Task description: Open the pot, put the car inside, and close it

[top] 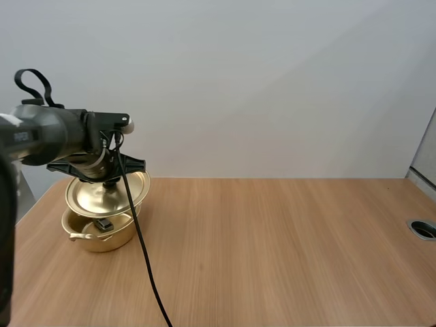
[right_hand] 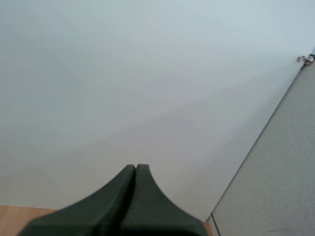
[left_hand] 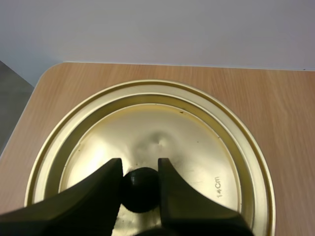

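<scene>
Gripping black knob (left_hand: 140, 191), left pincer (left_hand: 139, 168), gold lid (left_hand: 162, 130) stamped "14Cm", above pot (top: 102, 237)

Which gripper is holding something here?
The left gripper: it pinches the black knob of the gold lid. The right gripper is shut on nothing.

A light wood-grain table (top: 272, 252) is carrying the scene, its top running wide and bare toward the right edge and the near edge. A golden pot (top: 112, 240) is sitting upright directly on it, close to the left edge and toward the far left corner, which is rounded. A small round opening (top: 424, 229) is lying flush in the top at the right edge.
</scene>
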You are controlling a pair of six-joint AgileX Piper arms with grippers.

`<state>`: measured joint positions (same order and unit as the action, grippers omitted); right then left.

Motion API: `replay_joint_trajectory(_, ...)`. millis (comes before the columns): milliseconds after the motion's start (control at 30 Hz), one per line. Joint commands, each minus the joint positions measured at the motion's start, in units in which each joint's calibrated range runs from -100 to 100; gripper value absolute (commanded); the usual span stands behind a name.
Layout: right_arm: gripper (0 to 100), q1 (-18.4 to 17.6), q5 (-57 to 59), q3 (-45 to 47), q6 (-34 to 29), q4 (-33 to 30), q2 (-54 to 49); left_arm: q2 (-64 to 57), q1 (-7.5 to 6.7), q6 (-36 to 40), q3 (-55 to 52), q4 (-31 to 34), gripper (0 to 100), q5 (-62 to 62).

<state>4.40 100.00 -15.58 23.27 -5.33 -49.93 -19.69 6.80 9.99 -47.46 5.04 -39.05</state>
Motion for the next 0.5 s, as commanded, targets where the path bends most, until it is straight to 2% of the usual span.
replay_joint_trajectory(0,0,0.1,0.0,0.0,-0.2,-1.3,-1.1,2.2,0.08,0.4,0.1,0.0,0,1.1)
replay_joint_trajectory(267,0,0.1,0.0,0.0,-0.9,-1.3,-3.8,6.5,0.11,0.7,4.4,0.0,0,-3.9)
replay_joint_trajectory(333,0,0.1,0.0,0.0,-0.9,-1.3,-4.3,7.1,0.60,0.7,5.5,0.0,0,-5.3)
replay_joint_trajectory(467,0,0.1,0.0,0.0,-0.9,-1.3,-4.7,7.1,2.63,0.7,5.7,0.0,0,-4.6)
